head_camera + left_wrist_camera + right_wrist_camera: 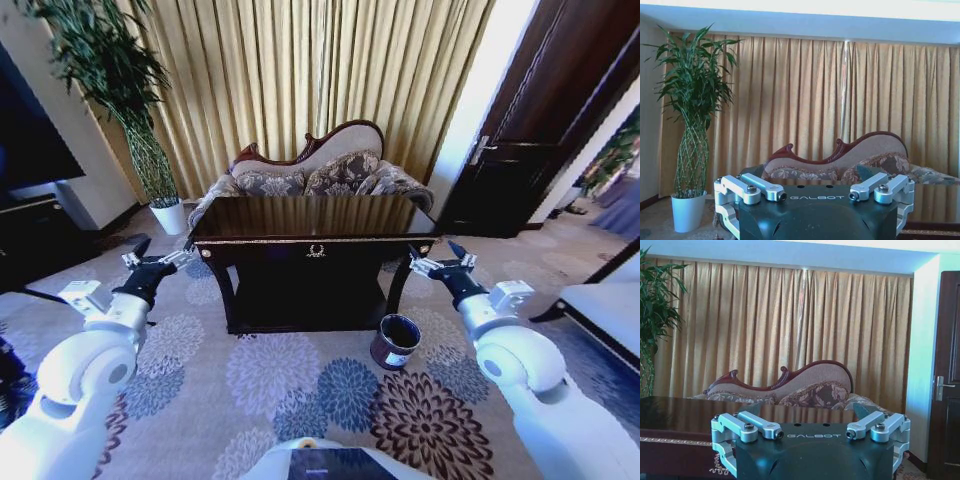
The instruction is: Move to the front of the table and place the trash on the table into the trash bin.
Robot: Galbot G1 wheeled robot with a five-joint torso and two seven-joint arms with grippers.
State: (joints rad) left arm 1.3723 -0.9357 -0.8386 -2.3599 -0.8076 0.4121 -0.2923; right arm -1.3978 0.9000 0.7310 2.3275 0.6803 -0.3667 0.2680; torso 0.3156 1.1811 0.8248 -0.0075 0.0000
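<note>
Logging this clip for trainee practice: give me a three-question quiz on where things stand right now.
1. True or false: the trash bin stands on the table.
2. Which side of the table is the potted plant on: A robot's left, B robot's right?
3. Are the fingers of the left gripper and right gripper open or shut?

Key: 1 false, it is on the carpet by the front right leg; 2 A; 3 open, holding nothing.

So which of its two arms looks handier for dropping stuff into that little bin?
The right. The trash bin stands on the carpet by the table's right front leg, just below the right gripper; the left gripper hangs across at the table's far corner.
</note>
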